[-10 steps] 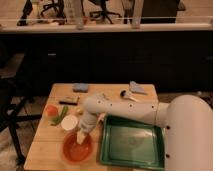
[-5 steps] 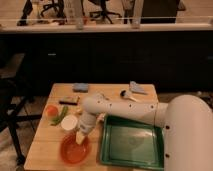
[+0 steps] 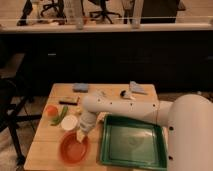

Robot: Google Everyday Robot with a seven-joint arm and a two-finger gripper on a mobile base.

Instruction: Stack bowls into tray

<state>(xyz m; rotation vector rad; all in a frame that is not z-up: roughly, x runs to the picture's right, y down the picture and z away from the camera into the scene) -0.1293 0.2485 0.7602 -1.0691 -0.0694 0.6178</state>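
A wide orange-red bowl [image 3: 73,149] rests on the wooden table near its front left. My gripper [image 3: 80,135] points down at the bowl's far right rim and is shut, apparently pinching that rim. Just behind it stands a smaller white bowl [image 3: 69,122], touching nothing I can make out. The green tray [image 3: 133,156] lies to the right of both bowls, with nothing in it. My white arm reaches in from the right across the tray's back edge.
A small orange fruit [image 3: 50,110] and a green item [image 3: 58,119] lie left of the white bowl. At the back of the table are a blue pad [image 3: 81,87], a dark bar [image 3: 67,102] and a grey-blue object [image 3: 138,88]. A dark chair stands to the left.
The gripper has risen slightly at the orange-red bowl's rim and closed. That bowl has shifted slightly left; the white bowl and tray have not moved.
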